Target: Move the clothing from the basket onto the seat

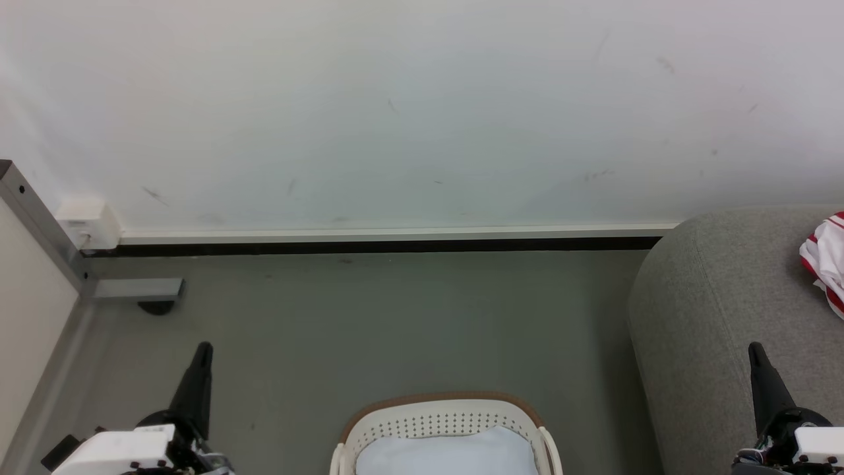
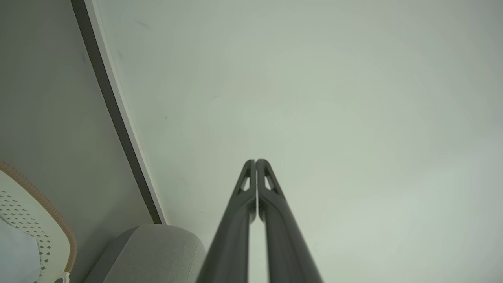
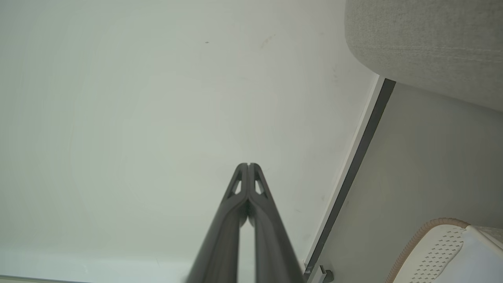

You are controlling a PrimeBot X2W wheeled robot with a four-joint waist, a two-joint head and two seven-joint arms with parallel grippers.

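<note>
The left gripper (image 2: 256, 161) and right gripper (image 3: 248, 165), beside the basket (image 1: 442, 412), are closed on nothing — they might wrongly grab the pale cloth (image 1: 448, 456) inside.

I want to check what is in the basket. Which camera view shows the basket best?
The head view: the basket lies bottom centre, with its far rim and a pale cloth inside. Both wrist views catch a corner of it at their edge.

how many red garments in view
1: a red-and-white bundle on the sofa, cut off at the head view's right edge. More may hide beyond it or under the pale cloth in the basket.
</note>
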